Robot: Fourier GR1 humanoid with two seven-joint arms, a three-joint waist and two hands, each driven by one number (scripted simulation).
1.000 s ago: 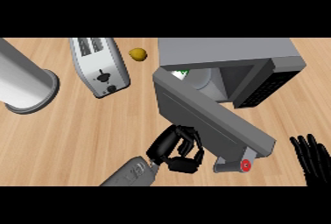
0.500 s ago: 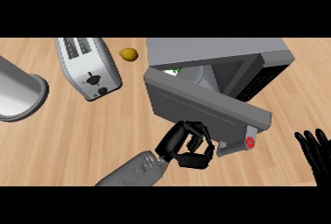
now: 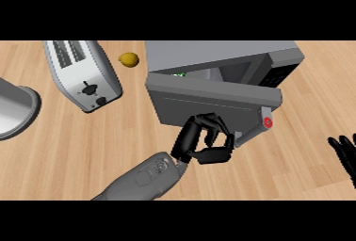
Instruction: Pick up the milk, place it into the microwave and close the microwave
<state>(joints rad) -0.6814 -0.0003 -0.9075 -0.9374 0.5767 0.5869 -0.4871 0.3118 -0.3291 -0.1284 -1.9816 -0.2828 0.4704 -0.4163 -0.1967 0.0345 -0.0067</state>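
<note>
The left hand (image 3: 201,143) sets its curled fingers, holding nothing, against the half-open door (image 3: 208,103) of the microwave (image 3: 222,52), apparently to swing it shut. The milk (image 3: 182,74) is inside, only a green-and-white sliver showing above the door. The right hand (image 3: 344,150) rests open at the view's right edge.

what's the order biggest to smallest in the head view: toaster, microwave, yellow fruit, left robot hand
1. microwave, door included
2. toaster
3. left robot hand, possibly nearer the camera, so it may look bigger than it is
4. yellow fruit
</note>
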